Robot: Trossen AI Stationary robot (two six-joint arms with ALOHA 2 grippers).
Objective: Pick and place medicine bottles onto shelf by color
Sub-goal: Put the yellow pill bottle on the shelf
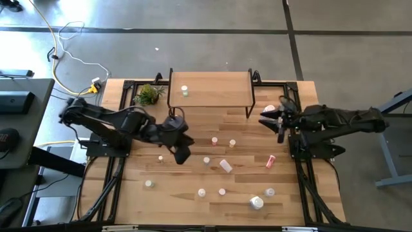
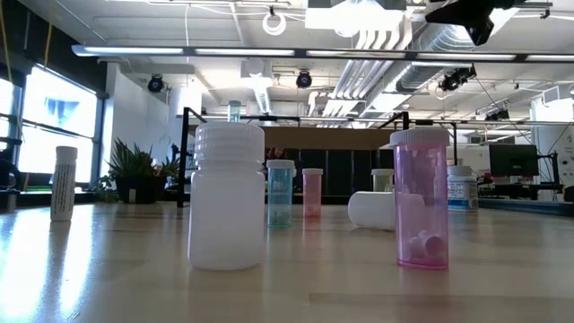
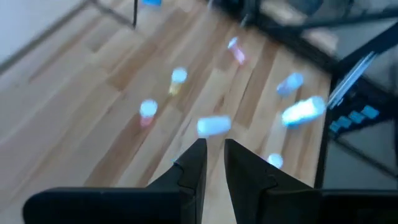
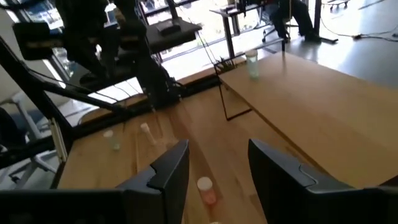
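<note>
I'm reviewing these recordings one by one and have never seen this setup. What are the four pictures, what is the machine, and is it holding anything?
Two dark robot arms work at a wooden table. One picture looks straight down, one sits level with the tabletop, and two come from cameras on the arms' wrists. Small medicine bottles lie scattered on the table, and one green-tinted bottle already stands on the low wooden shelf at the far edge, beside a small plant. The left gripper is shut and holds nothing. The right gripper is open and empty, near the shelf's right end.
</note>
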